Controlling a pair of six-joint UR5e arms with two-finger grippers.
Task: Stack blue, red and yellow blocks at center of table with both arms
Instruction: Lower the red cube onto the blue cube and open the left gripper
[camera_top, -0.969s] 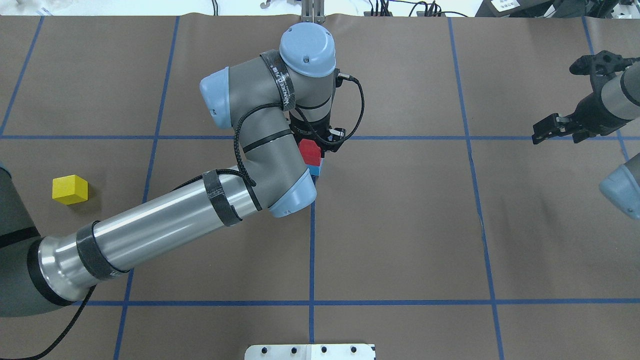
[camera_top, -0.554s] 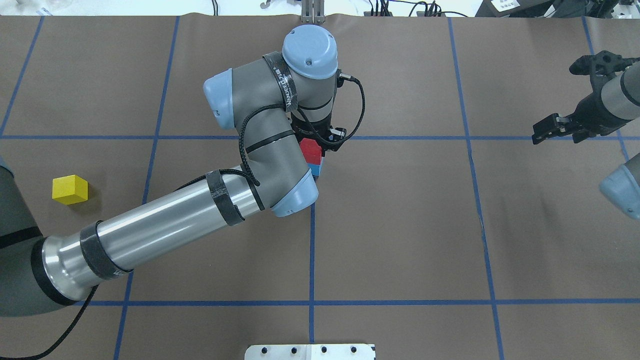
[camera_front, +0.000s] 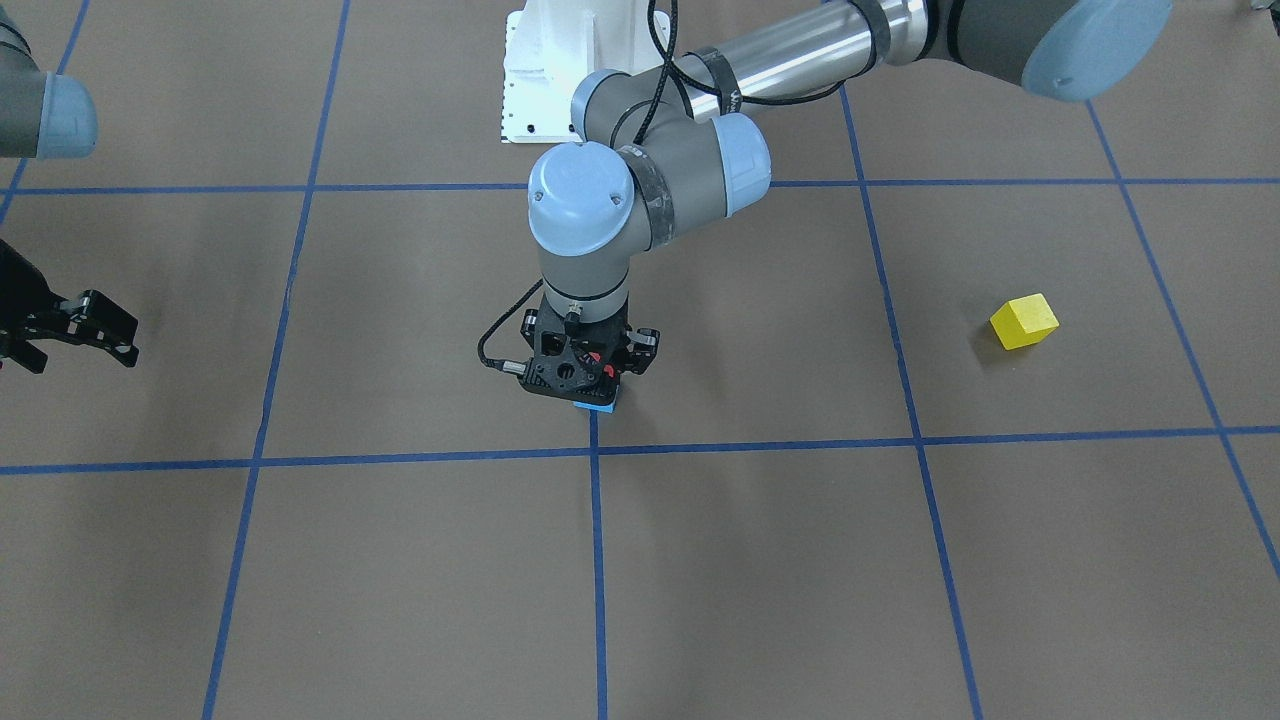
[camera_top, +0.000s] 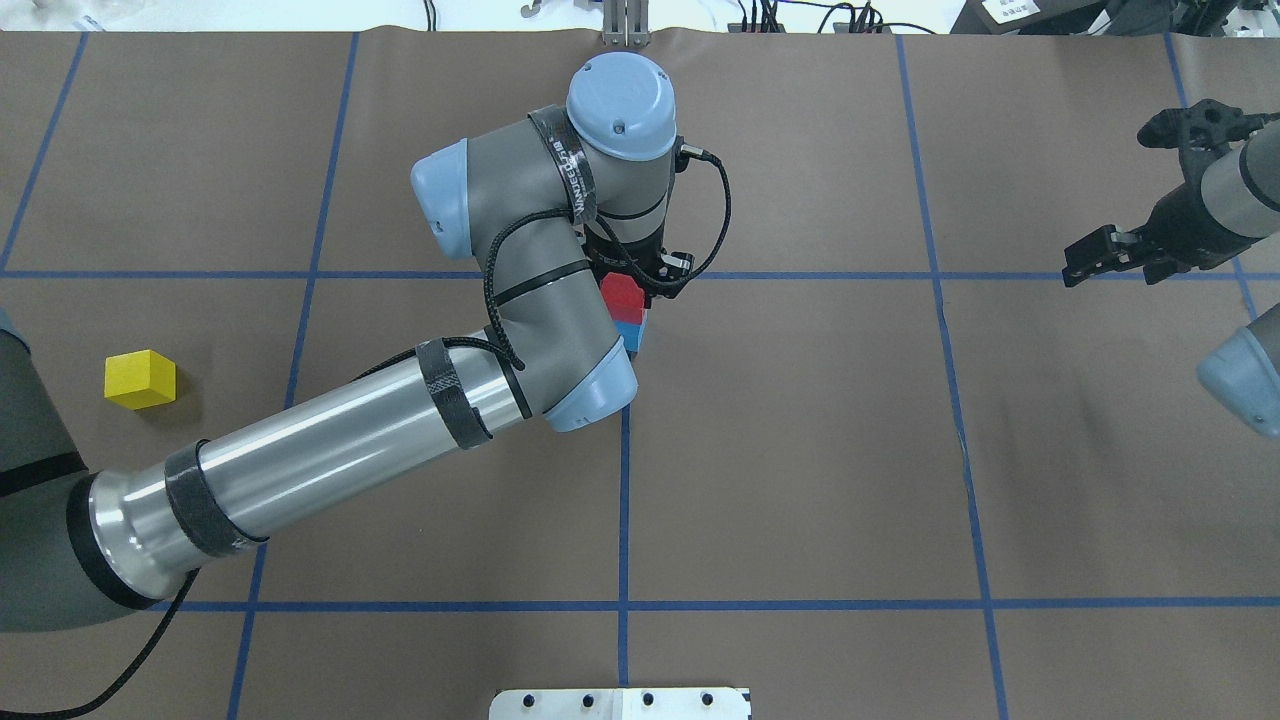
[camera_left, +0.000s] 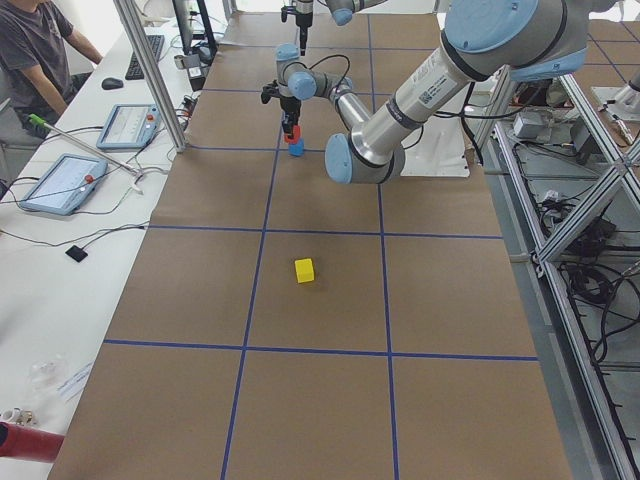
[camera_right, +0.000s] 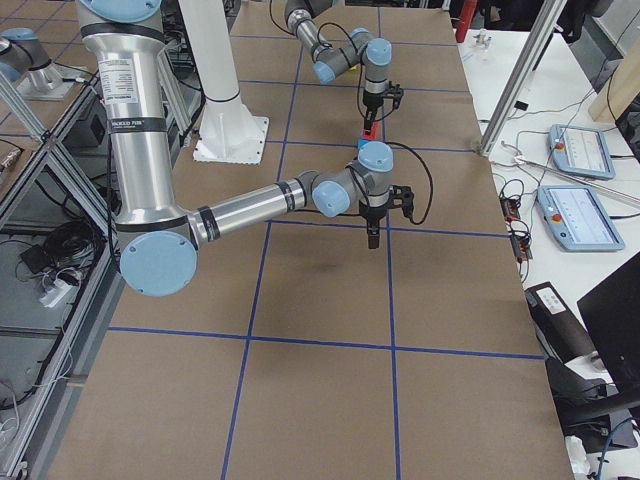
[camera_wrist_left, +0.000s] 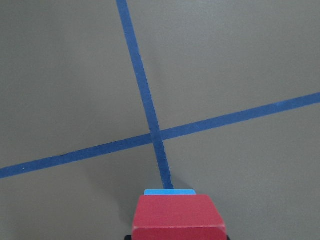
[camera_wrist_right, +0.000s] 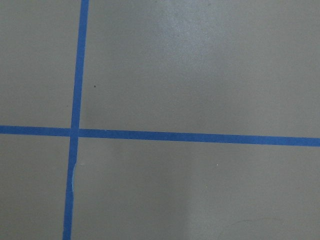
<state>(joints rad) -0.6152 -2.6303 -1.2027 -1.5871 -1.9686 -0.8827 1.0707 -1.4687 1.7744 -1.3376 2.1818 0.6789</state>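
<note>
Left gripper (camera_front: 585, 375) is pointed straight down and is seen clenched on the red block (camera_wrist_left: 178, 217); the fingers themselves are hidden by the claw body. The red block is held right at the claw tip, filling the bottom centre of the left wrist view. The blue block (camera_front: 597, 405) is found directly under that claw, below the red block, with only a thin blue edge shown past the red one. Whether red is resting on blue or hanging just over it cannot be told. A tape cross (camera_wrist_left: 156, 135) is seen on the table (camera_top: 800, 450) just beyond the claw. The yellow block (camera_top: 140, 379) is left lying flat on the table, well apart from the left claw, out on the robot's left side. Right gripper (camera_top: 1070, 265) is held released, jaws spread, nothing between them, well apart from the left claw on the robot's right. Only tape lines are shown beneath it in its wrist view.
</note>
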